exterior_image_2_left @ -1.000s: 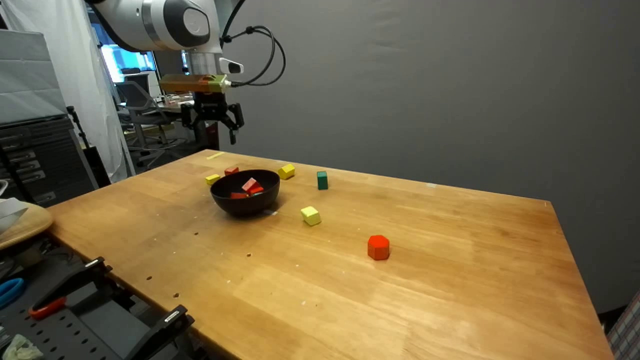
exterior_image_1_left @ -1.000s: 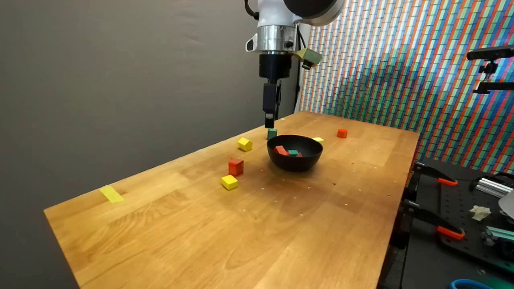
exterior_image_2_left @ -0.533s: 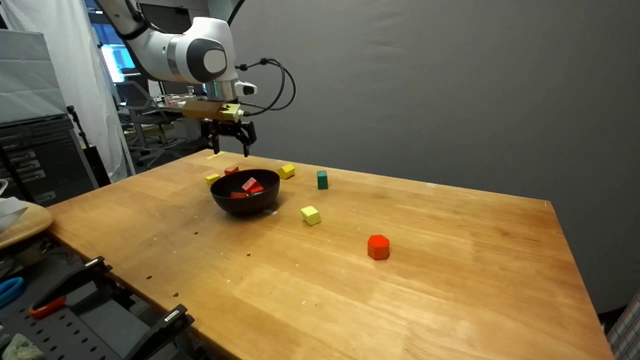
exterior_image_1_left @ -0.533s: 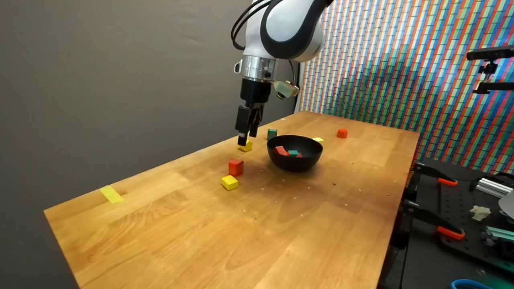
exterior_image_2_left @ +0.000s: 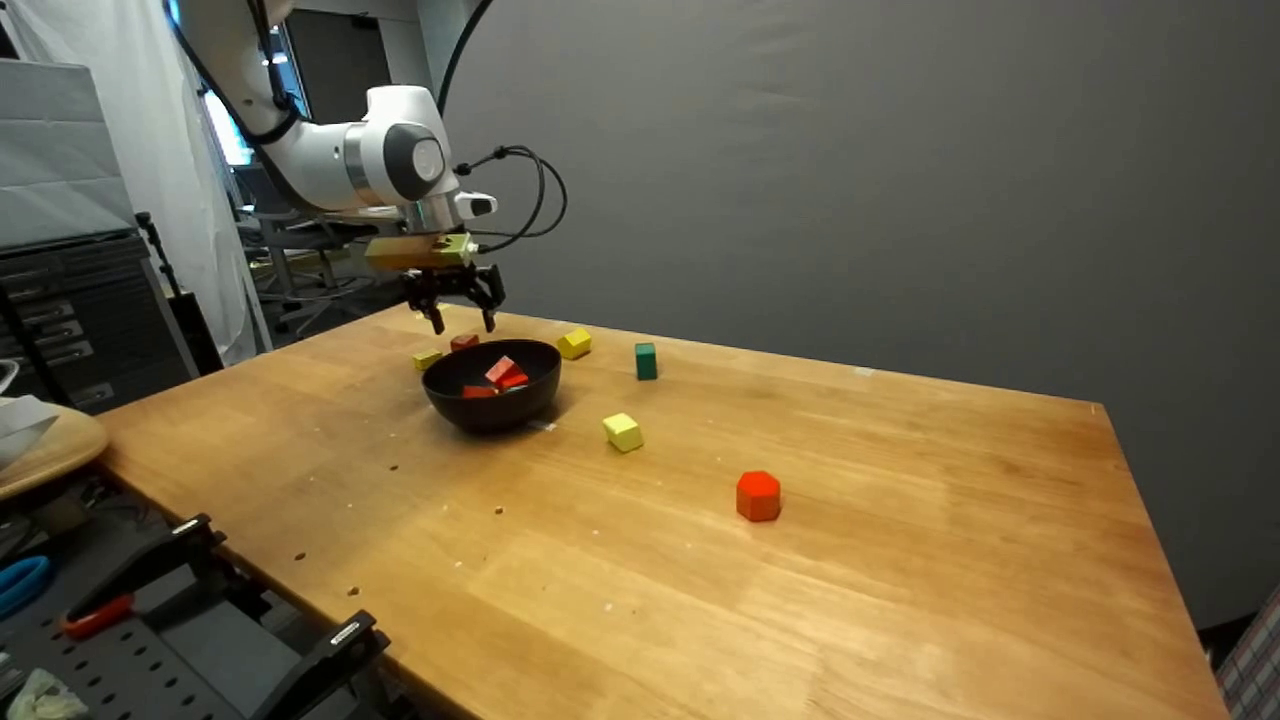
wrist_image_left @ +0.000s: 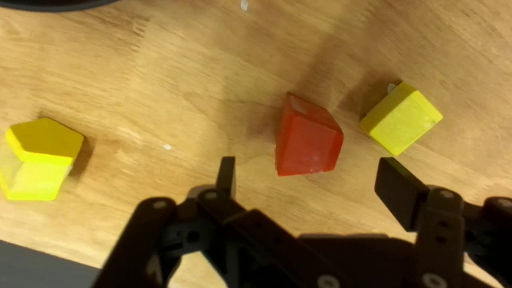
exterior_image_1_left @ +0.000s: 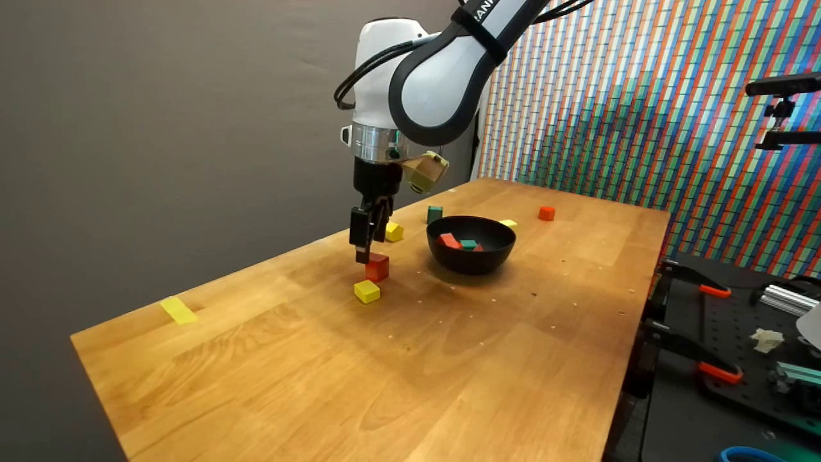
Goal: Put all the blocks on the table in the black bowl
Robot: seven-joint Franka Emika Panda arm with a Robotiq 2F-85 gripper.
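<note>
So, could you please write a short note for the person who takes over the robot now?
Gripper: open, holding nothing; in the wrist view the red block shows between its jaws.
Bowl: the black bowl stands upright on the table.
Done: red blocks and a green one are in the bowl; exact count not clear.
Left: six blocks on the table: that red one, the yellow block beside it, the five-sided yellow block, the green block, the pale yellow block and the hexagonal red block.
</note>
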